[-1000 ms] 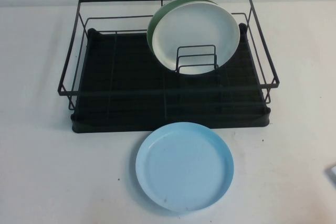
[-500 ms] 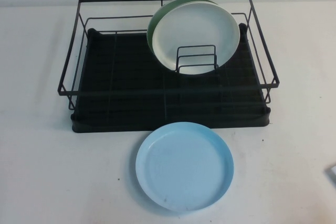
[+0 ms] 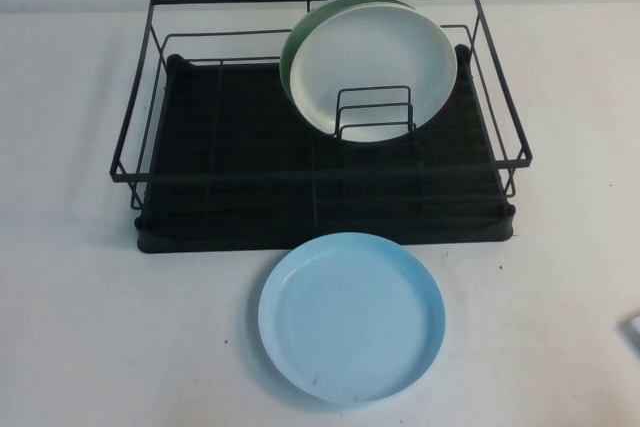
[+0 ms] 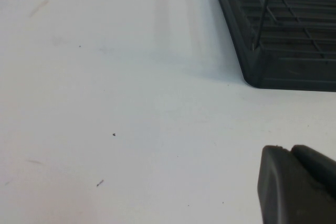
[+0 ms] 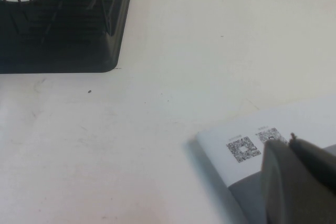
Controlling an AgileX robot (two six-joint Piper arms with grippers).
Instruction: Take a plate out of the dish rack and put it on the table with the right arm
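The light sky-blue plate (image 3: 352, 315) lies flat on the white table (image 3: 90, 327), just in front of the black wire dish rack (image 3: 320, 187). No gripper shows in the high view. My left gripper (image 4: 290, 150) is shut and empty, low over bare table near the rack's corner (image 4: 273, 51). My right gripper (image 5: 287, 141) is shut and empty, over a white sheet with QR codes (image 5: 247, 148), off the rack's other front corner (image 5: 68, 35).
A pale whitish-green plate (image 3: 375, 69) stands in the small wire holder inside the rack, with a darker green plate (image 3: 296, 47) behind it. The edge of the white sheet (image 3: 634, 331) shows at the right edge of the high view.
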